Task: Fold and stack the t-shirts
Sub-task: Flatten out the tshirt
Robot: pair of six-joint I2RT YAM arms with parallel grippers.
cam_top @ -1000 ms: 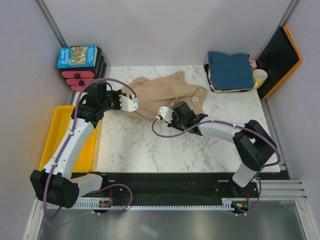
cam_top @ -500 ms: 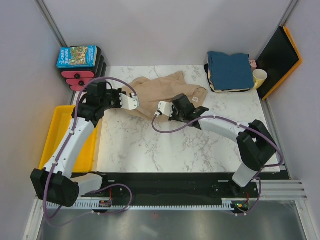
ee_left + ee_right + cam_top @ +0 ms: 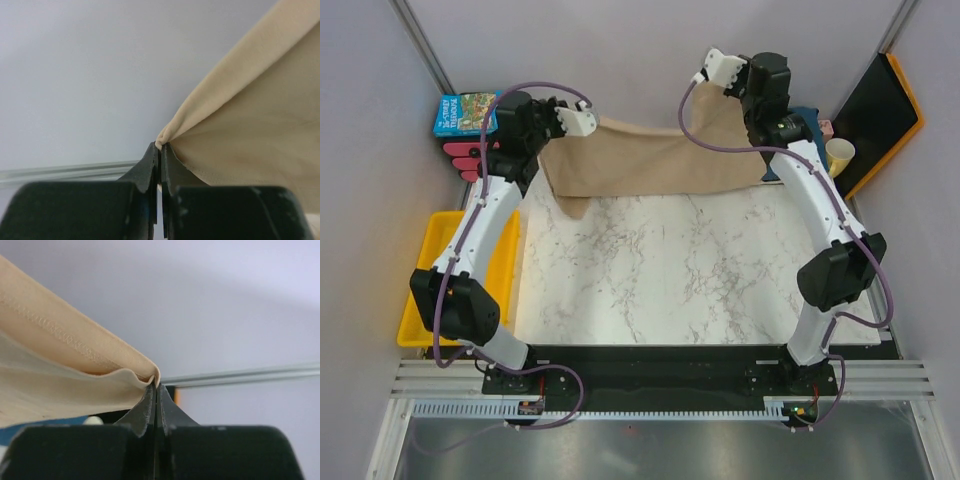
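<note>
The large plain tan-beige cloth t-shirt [image 3: 650, 160] hangs stretched over the far edge of the white marble table [image 3: 650, 280], not yet folded. The left gripper [image 3: 160, 147] and right gripper [image 3: 156, 386] each pinch a corner of it, jaws pressed tight. A folded teal-blue shirt [image 3: 810, 125] lies at the far right corner, so the stack looks begun. By my reading, laying the tan one flat, folding and stacking it are left

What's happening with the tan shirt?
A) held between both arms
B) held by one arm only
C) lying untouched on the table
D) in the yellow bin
A: the left gripper and right gripper each pinch an edge of the tan shirt, spread between them.
</note>
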